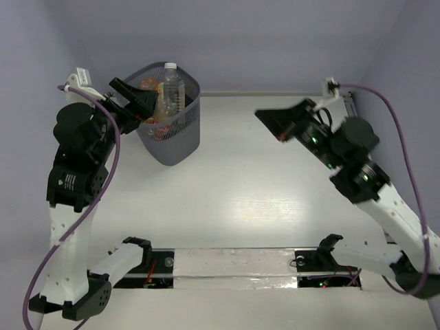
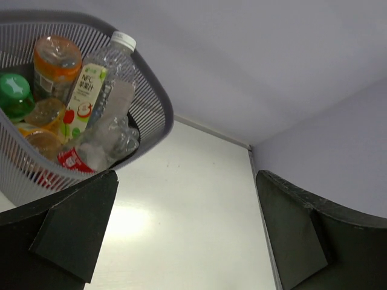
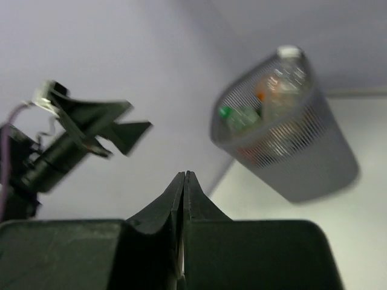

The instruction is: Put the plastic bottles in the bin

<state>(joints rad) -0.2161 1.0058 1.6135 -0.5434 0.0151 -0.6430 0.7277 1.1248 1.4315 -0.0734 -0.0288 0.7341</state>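
Left gripper [image 2: 187, 181] hovered spread and empty beside the rim of the bin [image 1: 172, 141], while the right gripper [image 3: 184, 179], pressed together, hung raised above the table [image 1: 275, 199].

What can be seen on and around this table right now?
bin: one, dark grey mesh, far left of the table
plastic bottles: several, exact count hidden; clear, orange, green; all inside the bin
table: one, white, under the bin
walls: pale lilac, behind and at both sides
cables: two, purple, one along each arm
arms: two, black and white, bolted at the near edge
left fingers: two, black, open, beside the bin's rim
right fingers: two, black, shut, raised at far right
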